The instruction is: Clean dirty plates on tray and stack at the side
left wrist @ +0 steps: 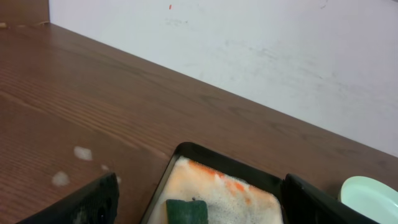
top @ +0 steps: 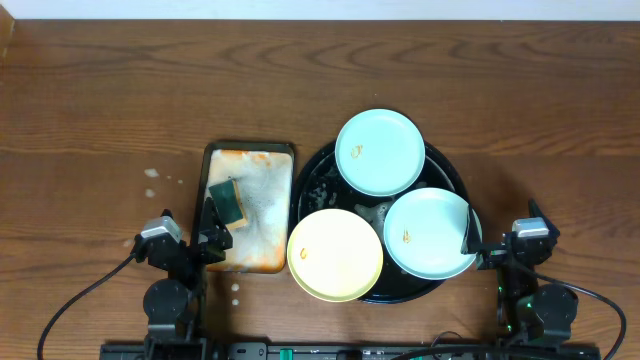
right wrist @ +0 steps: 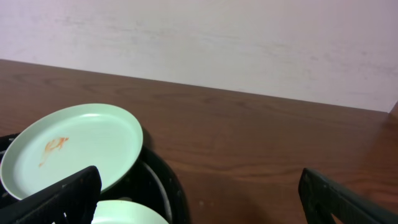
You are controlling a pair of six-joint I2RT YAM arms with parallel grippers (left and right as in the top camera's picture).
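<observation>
Three plates rest on the round black tray (top: pixel 448 170): a mint-blue plate (top: pixel 380 151) at the back, a second mint-blue plate (top: pixel 431 233) at the front right, and a pale yellow plate (top: pixel 335 255) at the front left. Each blue plate has a small orange smear. My left gripper (top: pixel 213 238) is open at the near edge of the small foamy tray, empty. My right gripper (top: pixel 490 247) is open and empty beside the right edge of the black tray. The right wrist view shows the back plate (right wrist: pixel 74 146) and the black tray's rim (right wrist: pixel 177 190).
A small rectangular tray (top: pixel 252 205) full of orange-stained foam holds a green sponge (top: pixel 228 200), left of the black tray. The left wrist view shows the foam tray (left wrist: pixel 230 186) and sponge (left wrist: pixel 186 211). Foam flecks (top: pixel 152 174) lie on the wooden table at left.
</observation>
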